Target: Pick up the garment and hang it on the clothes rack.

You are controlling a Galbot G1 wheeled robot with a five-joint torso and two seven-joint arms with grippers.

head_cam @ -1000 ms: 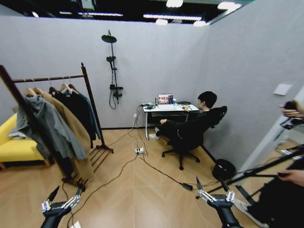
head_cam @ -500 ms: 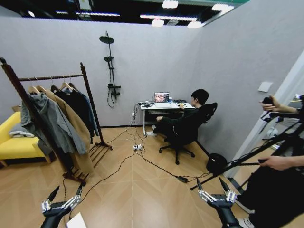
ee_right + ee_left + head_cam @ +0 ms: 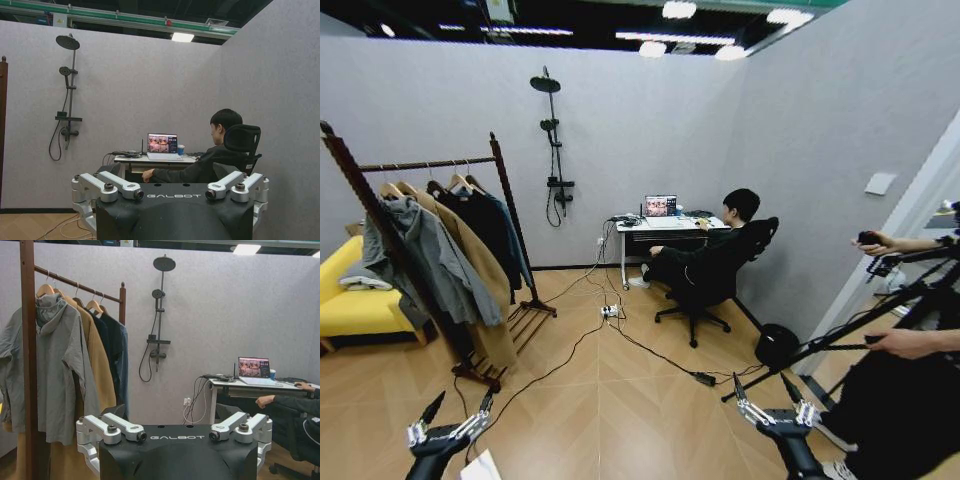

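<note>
Far beyond both jaws, garment (image 3: 516, 238).

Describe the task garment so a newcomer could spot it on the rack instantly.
Find the clothes rack of dark wood by the yellow sofa. The garment hangs at the bar's far end, nearest the wall. It is dark teal, unlike the black top, tan coat and grey jacket in front.

We see a wooden herringbone floor (image 3: 610, 410) carrying everything. At ten o'clock the clothes rack (image 3: 440, 240) stands on it, a yellow sofa (image 3: 355, 310) just beyond at nine. Cables (image 3: 620, 345) trail from the centre toward a white desk (image 3: 665, 232) and office chair (image 3: 705, 300) at one o'clock.
</note>
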